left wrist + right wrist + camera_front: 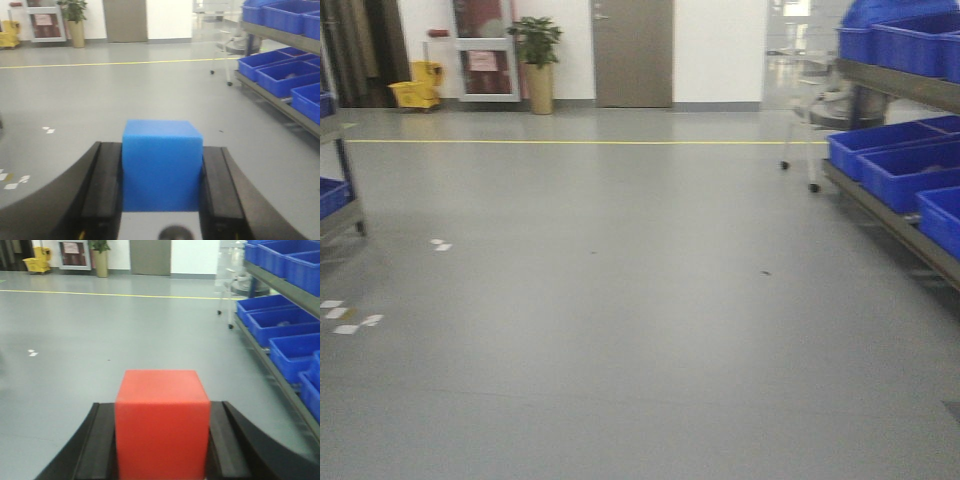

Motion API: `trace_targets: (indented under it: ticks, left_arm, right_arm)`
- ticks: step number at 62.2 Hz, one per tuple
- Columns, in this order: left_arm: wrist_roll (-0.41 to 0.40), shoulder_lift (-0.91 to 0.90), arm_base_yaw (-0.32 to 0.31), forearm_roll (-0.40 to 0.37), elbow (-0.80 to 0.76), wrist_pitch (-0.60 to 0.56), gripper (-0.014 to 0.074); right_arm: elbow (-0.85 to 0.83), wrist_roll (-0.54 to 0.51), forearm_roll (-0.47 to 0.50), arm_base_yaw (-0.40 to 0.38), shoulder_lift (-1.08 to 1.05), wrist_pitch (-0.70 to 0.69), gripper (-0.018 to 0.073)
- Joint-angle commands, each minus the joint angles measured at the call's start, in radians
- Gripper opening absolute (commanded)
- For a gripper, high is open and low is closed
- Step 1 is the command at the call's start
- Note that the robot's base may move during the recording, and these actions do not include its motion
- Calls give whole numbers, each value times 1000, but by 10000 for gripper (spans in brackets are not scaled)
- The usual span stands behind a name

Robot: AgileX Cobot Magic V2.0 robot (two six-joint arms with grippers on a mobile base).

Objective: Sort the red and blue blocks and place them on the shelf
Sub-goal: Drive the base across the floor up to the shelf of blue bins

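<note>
In the left wrist view a bright blue block [162,165] fills the gap between the black fingers [107,185], and my left gripper [161,150] is shut on it. The right wrist view shows a red block [162,422] clamped the same way, with my right gripper [161,407] shut on it. Both blocks are held above the grey floor. The shelf [895,215], a grey steel rack loaded with blue bins, runs along the right side, apart from both grippers. Neither gripper shows in the front view.
Large blue bins [895,165] fill the right rack's tiers. Another rack with blue bins [332,195] stands at the far left. A wheeled cart [810,120] sits near the right rack's far end. A yellow floor line [570,142], potted plant [537,60], yellow mop bucket [417,88] and door [632,50] lie ahead.
</note>
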Motion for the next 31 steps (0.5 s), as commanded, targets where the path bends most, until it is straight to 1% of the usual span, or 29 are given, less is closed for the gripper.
trace_targets:
  ticks: [1,31]
  left_arm:
    - [0,6,1,-7,-35,-77,125]
    - [0,6,1,-7,-35,-77,125]
  right_arm:
    - [-28,-3,1,-1,8,-87,63]
    - [-28,-3,1,-1,8,-87,63]
